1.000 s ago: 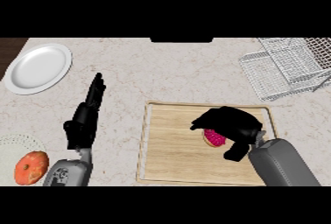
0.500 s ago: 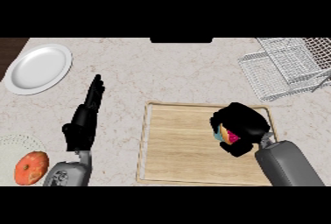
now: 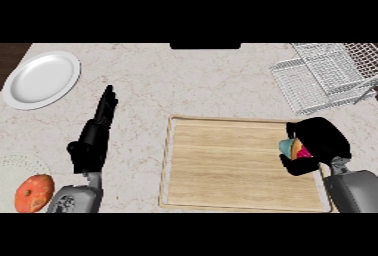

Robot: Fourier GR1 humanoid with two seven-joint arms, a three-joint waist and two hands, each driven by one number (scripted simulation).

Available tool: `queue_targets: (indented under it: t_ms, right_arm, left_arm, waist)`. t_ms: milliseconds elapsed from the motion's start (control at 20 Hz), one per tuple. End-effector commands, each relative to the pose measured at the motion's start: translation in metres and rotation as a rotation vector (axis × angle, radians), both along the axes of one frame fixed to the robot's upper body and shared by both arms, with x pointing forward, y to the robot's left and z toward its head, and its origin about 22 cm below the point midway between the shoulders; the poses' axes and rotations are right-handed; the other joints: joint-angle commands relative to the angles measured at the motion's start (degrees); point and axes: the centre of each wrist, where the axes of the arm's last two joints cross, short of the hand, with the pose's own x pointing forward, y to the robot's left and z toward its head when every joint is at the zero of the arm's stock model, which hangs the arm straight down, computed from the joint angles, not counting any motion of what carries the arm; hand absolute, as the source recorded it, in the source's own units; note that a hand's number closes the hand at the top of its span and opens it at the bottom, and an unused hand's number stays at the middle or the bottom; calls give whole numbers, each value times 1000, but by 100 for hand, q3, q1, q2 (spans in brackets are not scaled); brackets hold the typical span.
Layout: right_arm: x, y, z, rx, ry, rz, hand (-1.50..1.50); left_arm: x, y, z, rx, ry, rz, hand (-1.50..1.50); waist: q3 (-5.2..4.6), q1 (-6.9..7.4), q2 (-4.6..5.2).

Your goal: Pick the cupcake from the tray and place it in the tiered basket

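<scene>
Nearest, at the lower left: round orange fruit [image 3: 33,192] on a pale dish [image 3: 11,165]. Just beside it, left hand [image 3: 87,146], resting over the counter [image 3: 199,90], fingers straight and pointing away, holding nothing.

Further right, wooden tray [image 3: 229,170]. Over the tray's right edge, right hand [image 3: 325,140], curled round the cupcake [image 3: 288,146]. Teal wrapper and a bit of pink topping peeking out on the thumb side, the rest hidden under the palm. Hard to tell whether lifted clear of the wood or touching it.

Judged as the carry step: picked, not yet placed. Next, probably: raise, swing away and slightly right toward the wire basket [image 3: 325,75] at the far right corner, clear its rim, lower into a tier, then uncurl. Worth keeping the cake upright on the way, and minding the basket's wire edges.

Far left, white plate [image 3: 40,80], well apart from all this.
</scene>
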Motion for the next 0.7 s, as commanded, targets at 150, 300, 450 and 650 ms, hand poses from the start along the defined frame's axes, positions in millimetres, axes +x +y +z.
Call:
queue_targets:
  t_ms: [150, 300, 450, 650]
  right_arm:
    - [-35, -8, 41, -10, -163, -152, 150]
    - [-31, -6, 80, 20, -262, -188, 150]
    - [-35, -20, 149, 62, -382, -192, 150]
    - [-48, -34, 203, 120, -454, -223, 150]
  left_arm:
    - [2, 9, 17, 5, -7, 3, 0]
    - [-2, -9, -7, 12, 3, -10, 0]
    - [-5, -5, -5, 0, 14, 11, 0]
    - [2, 5, 10, 0, 7, 15, 0]
  waist:
    - [14, -32, 5]
    - [12, -30, 15]
    - [7, -67, -11]
    - [11, -23, 1]
